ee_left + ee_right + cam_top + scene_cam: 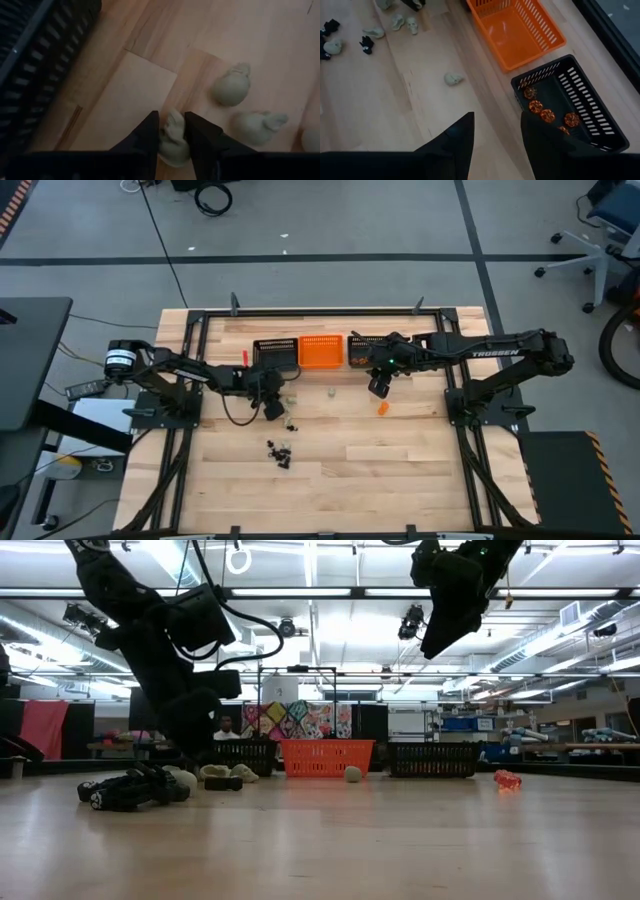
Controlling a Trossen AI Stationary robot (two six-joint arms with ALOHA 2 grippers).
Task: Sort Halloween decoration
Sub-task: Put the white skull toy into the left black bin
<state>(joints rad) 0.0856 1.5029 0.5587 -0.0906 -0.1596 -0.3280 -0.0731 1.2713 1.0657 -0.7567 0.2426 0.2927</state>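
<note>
Left end effector (172, 131) around whitish-beige trinket (173, 140)

The high view looks straight down on the whole counter (330, 470). The low view sits at counter height, facing level toward the orange basket (327, 756) and the room behind. The left wrist view hangs close above the wood; the right wrist view looks from higher onto that same basket (517, 30).

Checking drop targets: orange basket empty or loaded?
Empty: the right wrist view shows the orange basket with a bare floor; orange trinkets sit in the black basket instead.
</note>
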